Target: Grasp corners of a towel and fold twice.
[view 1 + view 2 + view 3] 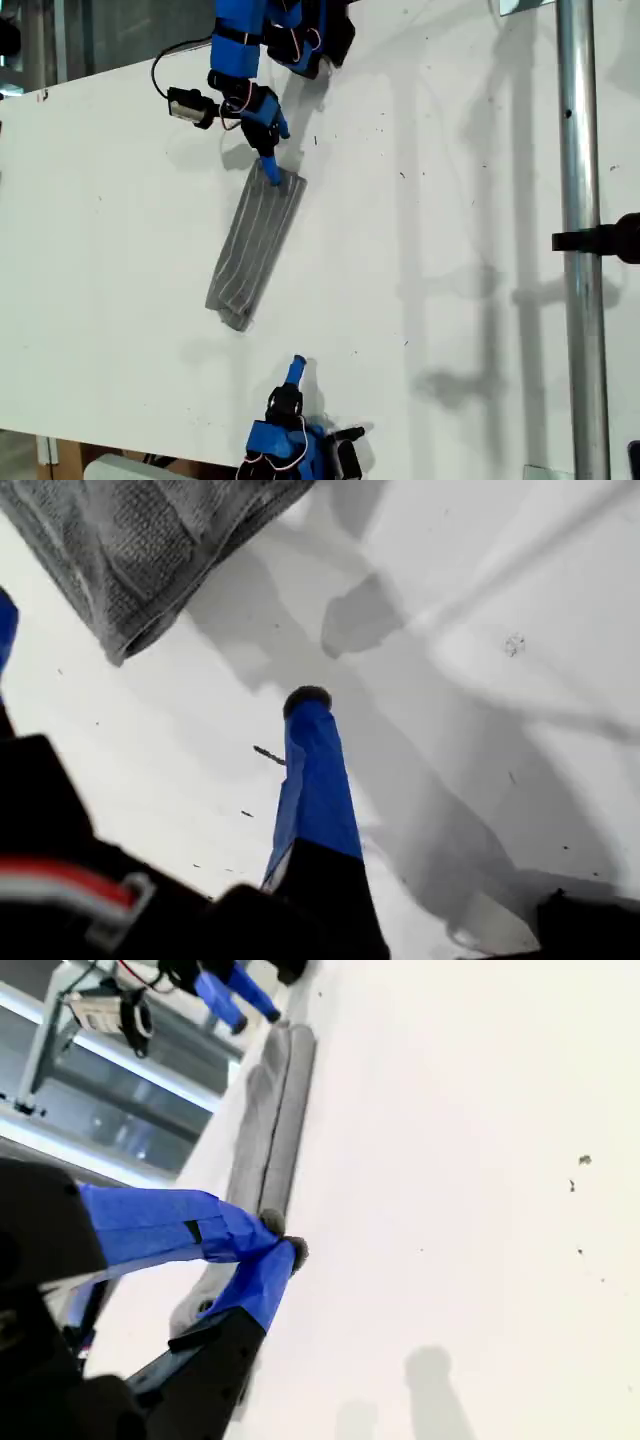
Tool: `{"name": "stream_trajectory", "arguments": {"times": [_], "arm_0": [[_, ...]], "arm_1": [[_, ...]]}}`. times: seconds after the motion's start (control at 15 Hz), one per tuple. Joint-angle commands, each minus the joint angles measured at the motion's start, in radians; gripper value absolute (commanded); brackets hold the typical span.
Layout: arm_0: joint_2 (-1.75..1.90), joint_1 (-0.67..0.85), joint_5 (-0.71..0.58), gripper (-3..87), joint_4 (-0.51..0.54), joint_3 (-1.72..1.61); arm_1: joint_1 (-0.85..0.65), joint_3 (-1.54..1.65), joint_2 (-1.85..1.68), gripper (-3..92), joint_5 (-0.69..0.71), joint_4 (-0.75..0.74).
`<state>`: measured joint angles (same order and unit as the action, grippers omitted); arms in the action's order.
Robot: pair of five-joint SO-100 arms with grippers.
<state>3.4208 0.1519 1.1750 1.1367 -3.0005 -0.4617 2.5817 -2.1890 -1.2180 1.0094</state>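
one white table, with a grey towel on it

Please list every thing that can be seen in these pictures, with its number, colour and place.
towel: one, dark grey with thin pale stripes, lying as a long narrow strip near the middle of the table.
table: one, white, under everything.
metal pole: one, silver, running top to bottom at the exterior view's right.
clamp: one, black, on that pole.
my first gripper: one, blue, open, at the towel's end nearer the exterior view's top.
my second gripper: one, blue, shut on nothing, above the table near the exterior view's bottom, apart from the towel.
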Motion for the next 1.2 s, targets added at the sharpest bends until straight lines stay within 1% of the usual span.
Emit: {"name": "stream_trajectory", "arguments": {"times": [0.0, 0.2, 0.4, 0.53, 0.6, 0.67, 0.8, 0.87, 1.0, 1.13], "arm_0": [[0.048, -0.026, 0.031, -1.6, 0.014, -0.028], [0.048, -0.048, 0.048, -1.6, 0.002, -0.064], [0.048, -0.051, 0.046, -1.6, 0.003, -0.057], [0.049, -0.052, 0.046, -1.6, 0.005, -0.054], [0.049, -0.052, 0.044, -1.6, 0.006, -0.052], [0.049, -0.052, 0.04, -1.6, 0.006, -0.051], [0.049, -0.052, 0.032, -1.6, 0.006, -0.049], [0.049, -0.052, 0.029, -1.6, 0.005, -0.049], [0.049, -0.049, 0.018, -1.6, 0.003, -0.049], [0.049, -0.046, 0.012, -1.6, 0.002, -0.049]], "arm_1": [[-0.032, -0.153, 0.236, 49.3, -0.017, -0.11], [-0.028, -0.233, 0.393, 45.1, -0.067, -0.318], [-0.017, -0.238, 0.474, 38.3, -0.091, -0.586], [-0.025, -0.245, 0.511, 30.1, -0.098, -0.684], [-0.029, -0.242, 0.515, 25.2, -0.086, -0.701], [-0.032, -0.236, 0.5, 4.3, -0.1, -0.667], [-0.029, -0.173, 0.405, 2.3, -0.081, -0.614], [-0.023, -0.144, 0.331, -0.2, -0.081, -0.538], [0.021, -0.127, 0.129, -0.2, -0.064, -0.299], [0.078, -0.149, -0.11, -0.2, -0.083, 0.018]]}}
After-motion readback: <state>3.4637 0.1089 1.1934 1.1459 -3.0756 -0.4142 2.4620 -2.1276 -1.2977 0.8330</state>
